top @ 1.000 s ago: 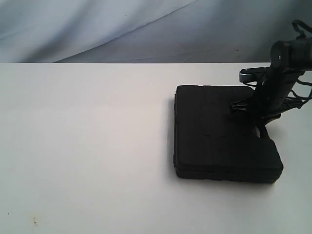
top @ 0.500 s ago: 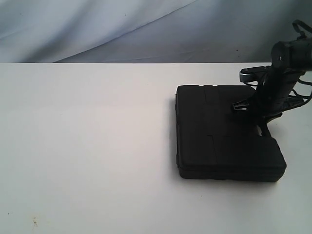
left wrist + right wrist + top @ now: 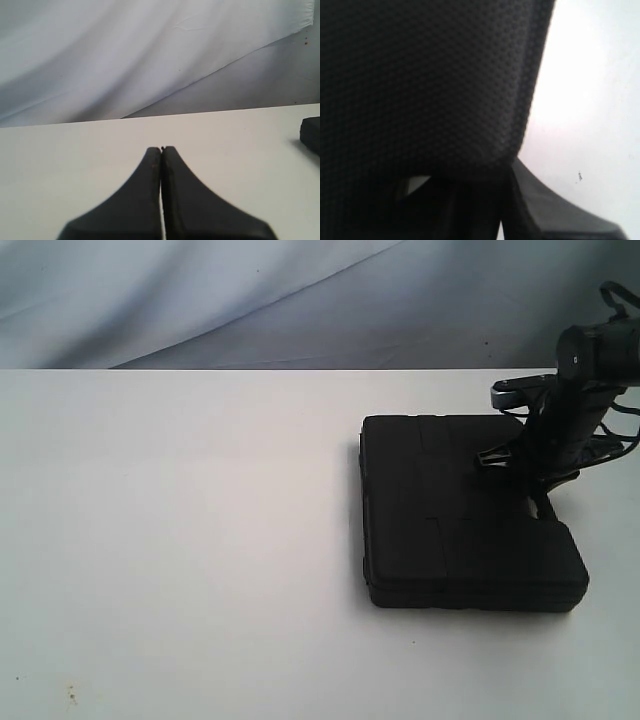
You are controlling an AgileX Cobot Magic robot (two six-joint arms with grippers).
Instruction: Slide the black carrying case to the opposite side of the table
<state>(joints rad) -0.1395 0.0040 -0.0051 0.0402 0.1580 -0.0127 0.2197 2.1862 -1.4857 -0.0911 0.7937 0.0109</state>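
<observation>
The black carrying case [image 3: 460, 520] lies flat on the white table [image 3: 180, 540], right of the middle. My right gripper [image 3: 535, 490] reaches down onto its right edge by the handle and is shut on that edge. In the right wrist view the case's dotted shell [image 3: 430, 75] fills most of the picture, and one dark finger [image 3: 550, 202] lies along its rim. My left gripper [image 3: 161, 148] is shut with nothing in it and hovers over bare table. One corner of the case [image 3: 311, 131] shows far off to its side. The left arm is out of the exterior view.
A pale blue-grey cloth backdrop [image 3: 250, 300] hangs behind the table's far edge. A few small dark specks [image 3: 70, 695] mark the tabletop near the front left. The right arm's body and cables [image 3: 600, 380] rise at the right border.
The case has slid a little to the right with my right gripper on it. My left gripper has not changed.
</observation>
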